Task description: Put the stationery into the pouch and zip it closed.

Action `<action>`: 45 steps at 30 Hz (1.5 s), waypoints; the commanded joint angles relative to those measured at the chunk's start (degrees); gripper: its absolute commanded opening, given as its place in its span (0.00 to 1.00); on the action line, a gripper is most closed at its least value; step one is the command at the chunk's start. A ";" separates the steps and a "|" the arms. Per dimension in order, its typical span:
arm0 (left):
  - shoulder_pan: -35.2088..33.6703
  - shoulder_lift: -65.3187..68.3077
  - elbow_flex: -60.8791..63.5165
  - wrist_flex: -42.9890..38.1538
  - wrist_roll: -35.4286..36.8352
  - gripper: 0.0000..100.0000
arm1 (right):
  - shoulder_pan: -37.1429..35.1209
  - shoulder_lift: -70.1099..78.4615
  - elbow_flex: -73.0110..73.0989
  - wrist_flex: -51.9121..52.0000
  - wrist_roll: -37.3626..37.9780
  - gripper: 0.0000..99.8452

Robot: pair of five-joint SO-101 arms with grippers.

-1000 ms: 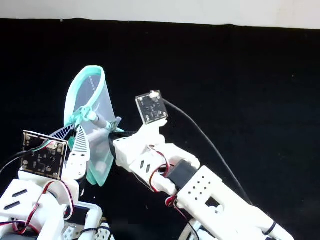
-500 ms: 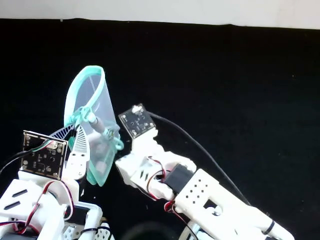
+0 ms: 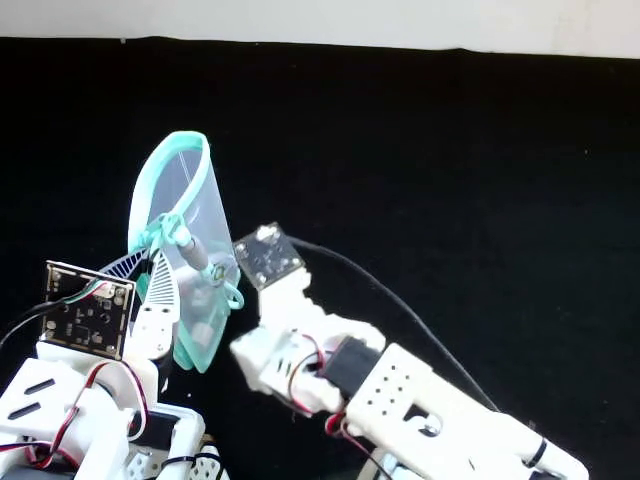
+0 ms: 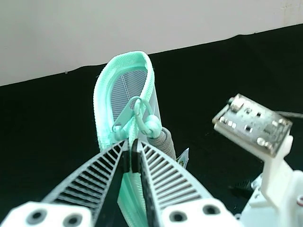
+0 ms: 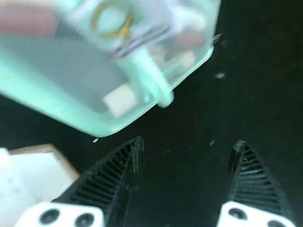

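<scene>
The pouch (image 3: pixel 186 195) is held upright above the black surface (image 3: pixel 450 150), its mint rim pinched between the closed fingers of the left pincer (image 4: pixel 132 152), just below the ring-shaped zip pull (image 4: pixel 138 111). The right pincer (image 5: pixel 188 144) is spread wide and holds nothing; it is set just beside the lower corner of the pouch, apart from it. A grey pull strap with a tag is seen against the pouch's side, close to the left fingertips. Through the clear wall one small white block (image 5: pixel 119 100) is made out, perhaps an eraser. One pouch, one pull strap, one white block and two pincers are counted, and no loose stationery is seen on the surface. The filling step is judged to be nearly done, with the zipping not yet begun. For the next move, the pull strap would probably have to be taken by the free pincer, while the pouch is steadied by the other
</scene>
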 commanded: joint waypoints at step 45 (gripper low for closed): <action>0.48 0.04 0.22 1.41 0.35 0.01 | 1.89 -0.92 -5.76 -14.37 -5.01 0.29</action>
